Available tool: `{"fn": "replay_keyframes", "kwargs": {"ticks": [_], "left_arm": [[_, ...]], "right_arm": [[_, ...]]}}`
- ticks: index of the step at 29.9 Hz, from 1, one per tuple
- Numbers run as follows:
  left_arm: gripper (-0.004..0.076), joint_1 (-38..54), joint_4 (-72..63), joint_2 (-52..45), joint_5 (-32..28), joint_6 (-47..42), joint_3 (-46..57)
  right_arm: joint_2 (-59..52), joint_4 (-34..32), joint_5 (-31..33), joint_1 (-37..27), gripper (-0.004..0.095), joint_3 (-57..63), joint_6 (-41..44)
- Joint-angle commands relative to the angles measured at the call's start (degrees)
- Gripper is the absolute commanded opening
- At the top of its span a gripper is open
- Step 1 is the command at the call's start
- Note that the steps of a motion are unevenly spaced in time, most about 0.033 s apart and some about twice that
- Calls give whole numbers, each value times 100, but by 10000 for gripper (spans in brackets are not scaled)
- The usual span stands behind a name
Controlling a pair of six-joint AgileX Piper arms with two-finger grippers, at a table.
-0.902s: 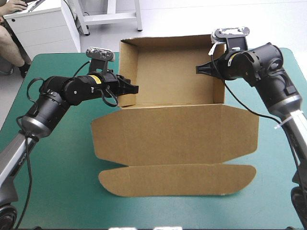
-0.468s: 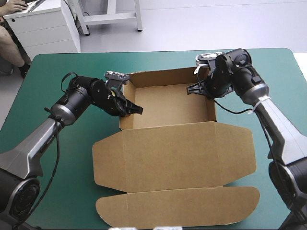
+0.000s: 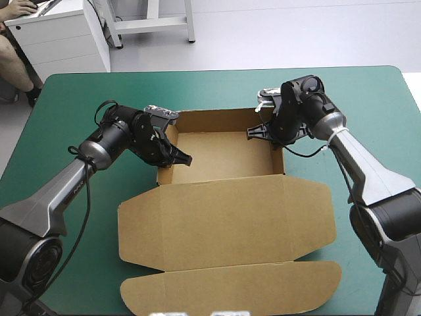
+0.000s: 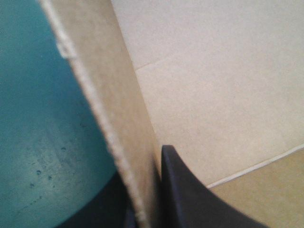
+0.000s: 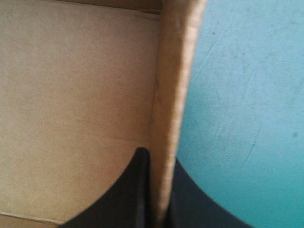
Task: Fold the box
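Pinching the box (image 3: 223, 155) by both side walls: left gripper (image 3: 179, 158) all but closed on the left wall, right gripper (image 3: 258, 130) likewise on the right wall, board sandwiched between the fingers (image 4: 180, 204). Tray floor spanning between the two grippers, lid (image 3: 223, 220) flat beside them toward the near edge of the teal-green cover (image 3: 79, 99). Risks, as judged: board slipping out of either pinch, a wall creasing or untucking under uneven pull from the arms, tray skewing.

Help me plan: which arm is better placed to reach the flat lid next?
Left, probably: the left end effector grips the box wall beside the lid; the right end effector holds the opposite wall farther back.
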Motion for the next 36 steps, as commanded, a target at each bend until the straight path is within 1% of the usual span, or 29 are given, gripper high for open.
{"fn": "replay_keyframes", "kwargs": {"ticks": [1,3,6,9,11,13,14,16,17,19,20,21,23,24,25,26,29,32,36], "left_arm": [[-8,-135,-130,-253,54,408,-182],[-8,-135,-130,-253,76,408,-182],[-6,-135,-89,-253,98,400,-182],[20,-135,-89,-253,166,400,-182],[69,-135,-45,-253,244,400,-182],[152,-135,-47,-253,314,411,-182],[206,-135,-47,-253,343,411,-182],[342,-135,-47,-253,415,421,-182],[404,-135,-47,-253,454,421,-182],[533,-135,87,-253,518,399,-193],[573,-135,134,-253,558,394,-193],[592,-135,150,-253,600,394,-193],[599,-135,169,-263,650,385,-193],[599,-135,169,-276,650,385,-193],[599,-135,158,-276,650,385,-193],[599,-135,132,-299,650,385,-193],[599,-135,121,-380,589,385,-247],[590,-135,58,-588,589,385,-431],[533,-135,98,-1104,506,385,-760]], "right_arm": [[-120,253,52,52,-20,-177,-235],[-45,369,52,52,-20,-177,-235],[33,369,52,52,-20,-177,-235],[55,296,52,52,-20,-177,-97],[55,269,52,39,-12,-177,-70],[55,269,52,39,15,-177,-86],[55,279,52,39,38,-177,-113],[55,307,52,39,134,-177,-168],[55,360,52,39,202,-177,-266],[44,382,52,39,376,-177,-347],[44,412,52,39,458,-177,-347],[35,451,52,39,544,-177,-347],[11,449,52,39,754,-177,-347],[-11,449,52,39,818,-177,-347],[-38,449,52,39,852,-177,-347],[-68,449,52,39,872,-177,-347],[-191,373,52,39,873,-188,-385],[-383,319,52,39,873,-188,-613],[-700,296,52,39,872,-188,-680]]}}
